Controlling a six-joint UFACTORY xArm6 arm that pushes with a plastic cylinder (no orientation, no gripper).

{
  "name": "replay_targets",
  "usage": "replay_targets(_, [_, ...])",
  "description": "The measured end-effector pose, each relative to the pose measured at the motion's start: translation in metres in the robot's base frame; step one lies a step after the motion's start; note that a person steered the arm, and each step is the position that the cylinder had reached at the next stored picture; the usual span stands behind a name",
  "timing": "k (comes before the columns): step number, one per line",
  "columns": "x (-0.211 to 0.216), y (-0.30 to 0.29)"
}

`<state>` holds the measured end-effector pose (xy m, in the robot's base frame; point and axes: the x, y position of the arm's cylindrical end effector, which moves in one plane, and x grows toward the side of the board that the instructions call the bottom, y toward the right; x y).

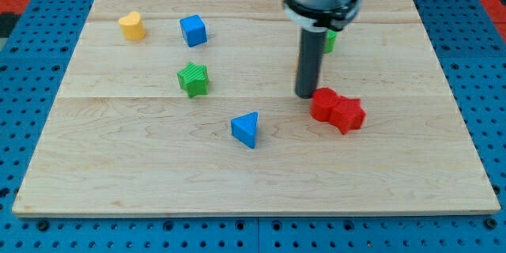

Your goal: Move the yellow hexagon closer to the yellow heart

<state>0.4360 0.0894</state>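
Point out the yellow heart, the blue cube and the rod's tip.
yellow heart (133,26): camera view, middle of its top face.
blue cube (193,30): camera view, centre of the block.
my tip (307,95): camera view, rod's lower end, beside the red blocks.

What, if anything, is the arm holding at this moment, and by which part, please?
Nothing is held. My tip only pushes; it stands just to the upper left of the two red blocks.

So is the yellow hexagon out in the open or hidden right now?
Cannot tell; no yellow hexagon shows. Only the yellow heart is visible, and my tip sits beside the red blocks.
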Motion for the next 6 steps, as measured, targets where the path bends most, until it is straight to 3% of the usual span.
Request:
replay_targets(1, [-0.001, 0.038])
replay_targets(2, [-0.029, 0.037])
replay_targets(3, [-0.067, 0.003])
replay_targets(4, [-0.071, -0.037])
replay_targets(6, [-0.109, -0.061])
